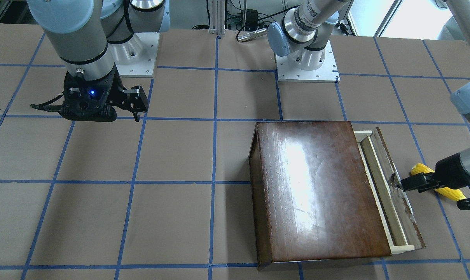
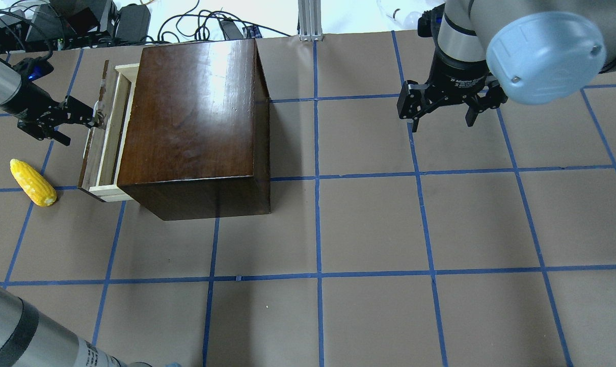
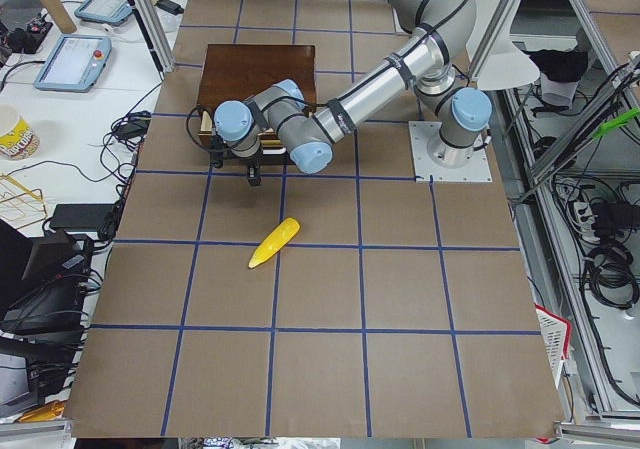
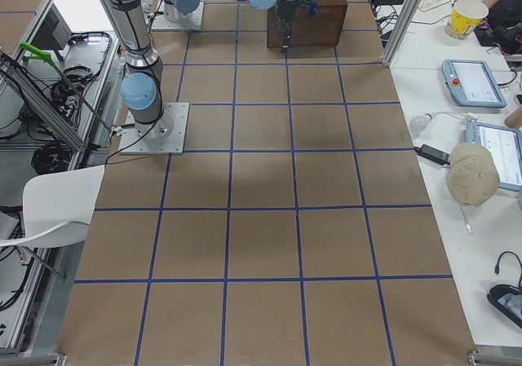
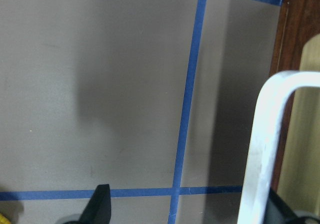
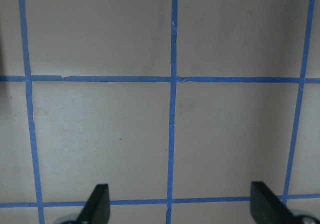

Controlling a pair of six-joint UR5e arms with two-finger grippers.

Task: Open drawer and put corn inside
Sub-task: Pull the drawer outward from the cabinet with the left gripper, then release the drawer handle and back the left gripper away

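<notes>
**Draw the drawer out straight, and mind the corn**

Your left gripper (image 2: 77,127) is at the drawer (image 2: 105,148) with its fingers spread, gripping nothing. In the left wrist view the pale loop handle (image 5: 267,134) sits just inside one finger (image 5: 282,211), and the other finger (image 5: 100,206) is well apart from it. You are hooking the handle, not pinching it. The right gripper (image 2: 442,122) hangs released over bare table, far from the work.

The drawer shows only a narrow strip of pale tray beyond the wooden box (image 2: 195,112). By my reading that is too little room for the cob, so the step in hand is more pull.

- Pull along the line of the slide, straight away from the box. A sideways drag would likely jam the tray or let the handle slip off the finger.
- Go slowly. Nothing pins the box, so it may creep along with the drawer.
- The corn (image 2: 32,182) lies on the table just beyond the front panel's near end, apart from it but roughly in the path of travel. Stop before the panel nudges it.
</notes>
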